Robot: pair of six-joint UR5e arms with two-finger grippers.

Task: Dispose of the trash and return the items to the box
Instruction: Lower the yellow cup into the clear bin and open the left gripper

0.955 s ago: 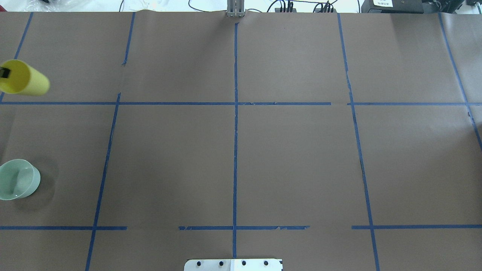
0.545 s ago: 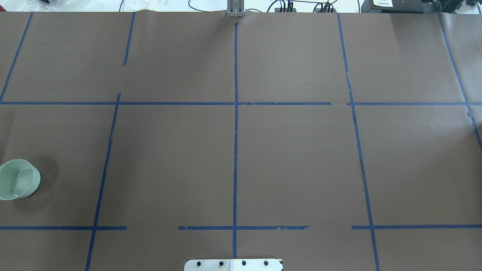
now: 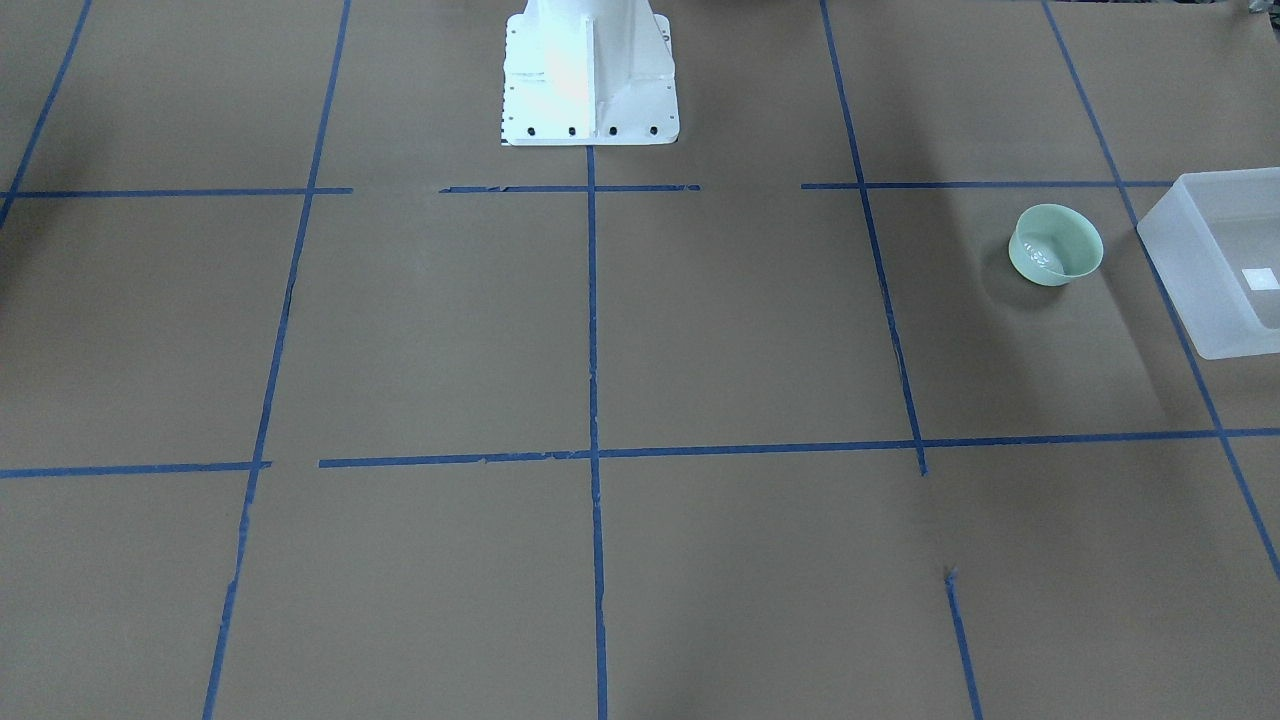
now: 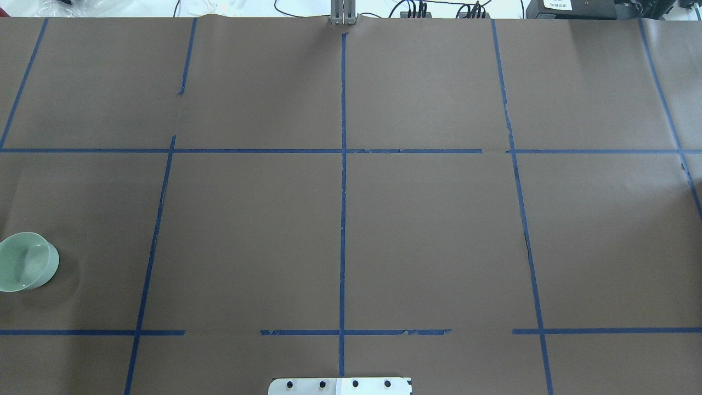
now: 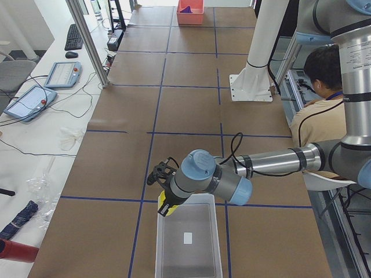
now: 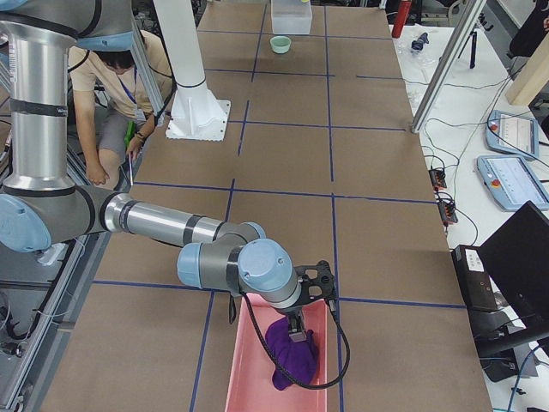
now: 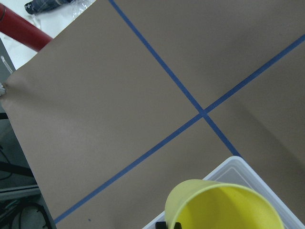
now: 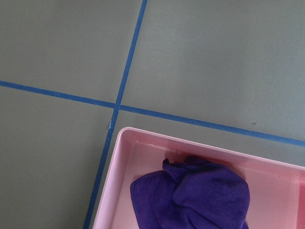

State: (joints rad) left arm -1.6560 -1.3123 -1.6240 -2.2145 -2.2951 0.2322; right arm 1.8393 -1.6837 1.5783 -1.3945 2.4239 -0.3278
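Observation:
My left gripper (image 5: 165,200) is shut on the yellow cup (image 5: 163,207) and holds it over the far end of the frosted white box (image 5: 159,243). The left wrist view shows the cup (image 7: 224,205) tilted above the box's corner (image 7: 233,167). The mint-green bowl (image 3: 1056,245) stands upright on the brown table next to the box (image 3: 1190,290); it also shows in the overhead view (image 4: 24,269). My right gripper (image 6: 300,330) hangs over a purple cloth (image 8: 200,195) lying in a pink bin (image 8: 124,157); I cannot tell whether it is open or shut.
The white robot base (image 3: 588,70) stands at the table's robot side. A person (image 5: 324,87) sits behind the robot. A red cylinder (image 7: 24,31) lies off the table's left end. Blue tape lines grid the brown paper.
The yellow cup, at the overhead view's left edge one second ago, has moved left out of that view. The bowl has not moved.

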